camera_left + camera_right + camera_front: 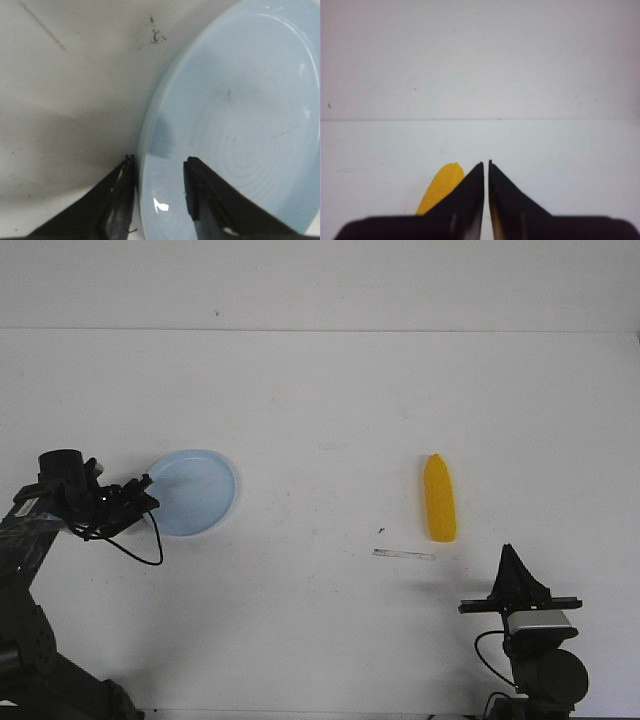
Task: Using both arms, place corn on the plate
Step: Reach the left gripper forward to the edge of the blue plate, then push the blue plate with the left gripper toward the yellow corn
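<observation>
At nine o'clock on the table (320,420), the left gripper (143,505) is closing on the plate (195,492) rim. Down at five o'clock, the right gripper (512,560) sits nearly closed, empty; the corn (439,498) lies just beyond.

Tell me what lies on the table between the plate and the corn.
In the front view, bare white table separates the plate from the corn; only faint scuffs and a thin pale strip nearer the corn.
</observation>
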Tool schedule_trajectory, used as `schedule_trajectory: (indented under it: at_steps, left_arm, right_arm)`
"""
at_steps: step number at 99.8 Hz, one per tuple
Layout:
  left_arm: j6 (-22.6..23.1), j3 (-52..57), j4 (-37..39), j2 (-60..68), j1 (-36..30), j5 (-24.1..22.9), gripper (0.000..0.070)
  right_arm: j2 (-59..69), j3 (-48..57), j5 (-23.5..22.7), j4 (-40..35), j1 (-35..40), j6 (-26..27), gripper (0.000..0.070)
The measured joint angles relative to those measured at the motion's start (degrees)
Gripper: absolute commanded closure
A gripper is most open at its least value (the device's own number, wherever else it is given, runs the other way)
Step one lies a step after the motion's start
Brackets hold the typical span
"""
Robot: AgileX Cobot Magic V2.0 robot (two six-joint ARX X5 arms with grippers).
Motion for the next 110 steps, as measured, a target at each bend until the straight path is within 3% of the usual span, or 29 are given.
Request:
schedule_trajectory:
  at_steps: [2, 55, 85, 110]
  left_arm:
    - [0.0, 0.0, -0.04, 0.04, -0.04, -0.09, 0.07]
    - [-0.52, -0.22, -1.44, -5.11, -4.22, -0.68, 0.07]
    - [-3.48, -0.2, 2.23, -6.82, -21.79, -0.85, 0.0699]
    - [-9.53, -0.2, 9.55, -5.66, -34.05, -5.77, 0.0699]
  right_arm:
    - [0.0, 0.0, 0.0, 0.0, 0.0, 0.0, 0.0686]
    - [0.0, 0.0, 0.0, 0.0, 0.0, 0.0, 0.0685]
    - [-0.02, 0.0, 0.0, 0.0, 0.0, 0.0, 0.0686]
    - [-0.02, 0.0, 0.0, 0.0, 0.0, 0.0, 0.0686]
